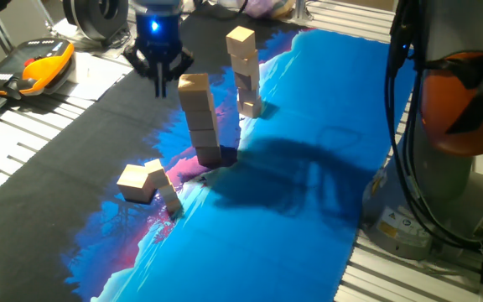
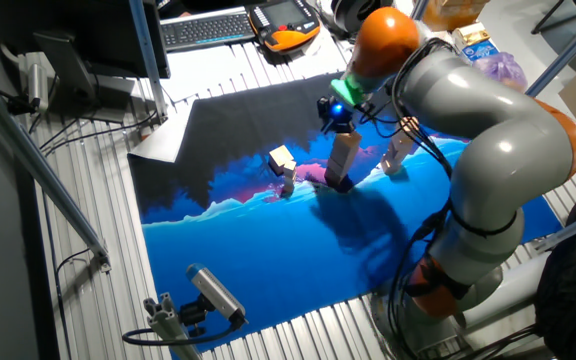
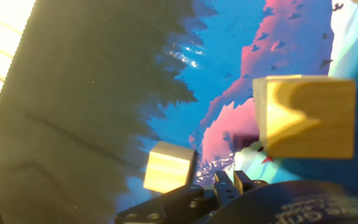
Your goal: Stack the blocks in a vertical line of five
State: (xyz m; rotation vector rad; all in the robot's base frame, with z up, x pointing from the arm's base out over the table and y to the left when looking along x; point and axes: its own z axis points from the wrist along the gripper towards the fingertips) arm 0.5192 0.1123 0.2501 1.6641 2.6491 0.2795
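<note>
The empty gripper (image 1: 160,81) hangs closed beside the near stack of blocks (image 1: 200,117), not touching it.

A cloth (image 1: 309,184) printed in blue, pink and black covers the slatted table (image 1: 443,277). An orange-and-black handheld device (image 1: 36,69) lies at the table's far left edge in one fixed view, off the cloth; the other fixed view shows it beside a keyboard (image 2: 208,28). A sheet of white paper (image 1: 90,71) sits near the device, partly under the cloth's black edge. A small camera on a bracket (image 2: 203,300) stands at the near edge of the table, and black cables (image 1: 409,168) hang at the right.
</note>
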